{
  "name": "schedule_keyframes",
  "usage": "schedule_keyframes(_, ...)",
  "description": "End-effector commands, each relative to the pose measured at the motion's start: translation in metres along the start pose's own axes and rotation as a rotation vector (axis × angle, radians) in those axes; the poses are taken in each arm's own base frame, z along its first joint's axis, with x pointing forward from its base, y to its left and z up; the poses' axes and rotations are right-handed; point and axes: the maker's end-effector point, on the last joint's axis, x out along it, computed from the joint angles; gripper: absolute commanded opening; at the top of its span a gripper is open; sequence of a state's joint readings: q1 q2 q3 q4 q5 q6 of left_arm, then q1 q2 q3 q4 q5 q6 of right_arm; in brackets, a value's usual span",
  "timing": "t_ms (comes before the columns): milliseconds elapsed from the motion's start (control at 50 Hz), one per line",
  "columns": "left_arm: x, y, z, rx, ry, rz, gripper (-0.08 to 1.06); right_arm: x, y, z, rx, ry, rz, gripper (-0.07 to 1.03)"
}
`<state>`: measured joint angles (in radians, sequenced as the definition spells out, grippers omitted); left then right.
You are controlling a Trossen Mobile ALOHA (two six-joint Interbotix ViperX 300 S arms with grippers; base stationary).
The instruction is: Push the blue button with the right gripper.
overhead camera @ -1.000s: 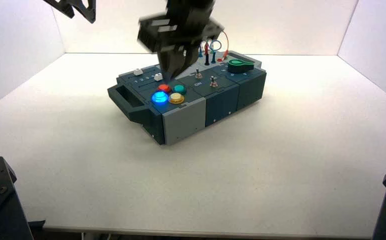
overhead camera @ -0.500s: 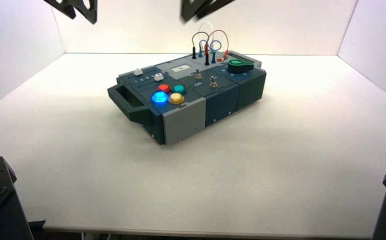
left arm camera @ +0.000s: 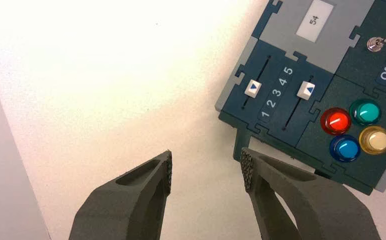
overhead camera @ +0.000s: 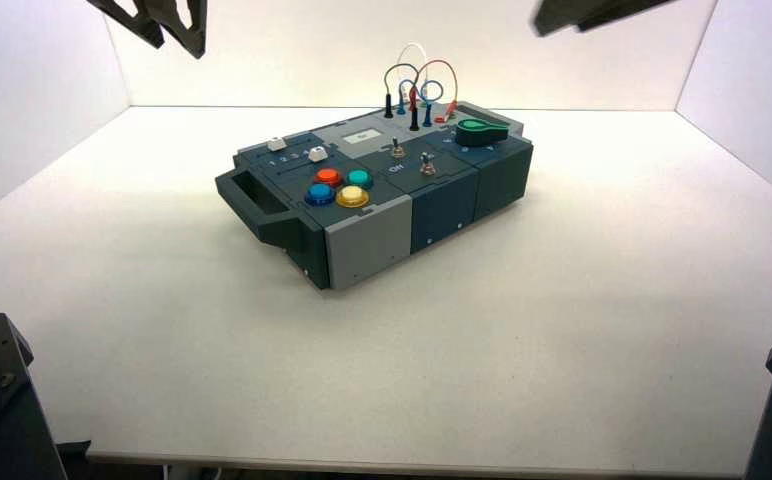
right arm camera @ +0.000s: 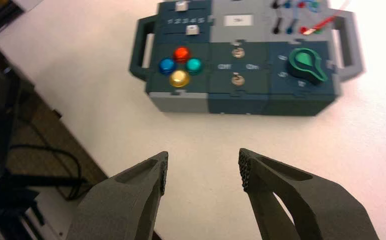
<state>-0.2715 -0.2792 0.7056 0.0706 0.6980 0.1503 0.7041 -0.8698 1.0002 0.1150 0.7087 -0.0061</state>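
Observation:
The blue button (overhead camera: 319, 193) sits unlit at the front-left corner of the button cluster on the dark box (overhead camera: 442, 210). It also shows in the left wrist view (left arm camera: 344, 148) and the right wrist view (right arm camera: 167, 65). My right gripper (right arm camera: 202, 170) is open and holds nothing. It hangs high above the table, well back from the box, and only its edge shows at the top right of the high view (overhead camera: 592, 12). My left gripper (left arm camera: 206, 167) is open too, parked high at the top left (overhead camera: 162, 20) over bare table beside the box's handle end.
Red (overhead camera: 329, 176), green (overhead camera: 359, 178) and yellow (overhead camera: 353, 196) buttons crowd the blue one. Two white sliders (left arm camera: 253, 88), two toggle switches (overhead camera: 398, 150), a green knob (overhead camera: 480, 129) and looped wires (overhead camera: 417, 85) fill the remaining top. The table's edge and floor cables (right arm camera: 41, 165) lie near my right gripper.
My right gripper lifted from just above the buttons, swung up and right, and opened. The blue button, glowing before, has gone dark. The left arm barely moved.

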Motion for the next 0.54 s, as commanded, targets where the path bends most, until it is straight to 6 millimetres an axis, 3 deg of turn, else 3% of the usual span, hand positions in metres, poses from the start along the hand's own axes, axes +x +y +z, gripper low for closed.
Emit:
schedule_keyframes(20, -0.003, -0.003, 0.007, 0.010, -0.021, -0.001, 0.71, -0.002, -0.005, -0.002, 0.007, 0.001, -0.015, 0.73)
schedule_keyframes(260, 0.002, -0.008, 0.005, 0.024, -0.002, -0.011, 0.71, 0.011, -0.009, -0.021, 0.002, 0.076, -0.028, 0.73)
schedule_keyframes(540, 0.008, -0.011, 0.001, 0.032, 0.028, -0.018, 0.71, 0.012, -0.009, -0.023, 0.002, 0.085, -0.028, 0.73)
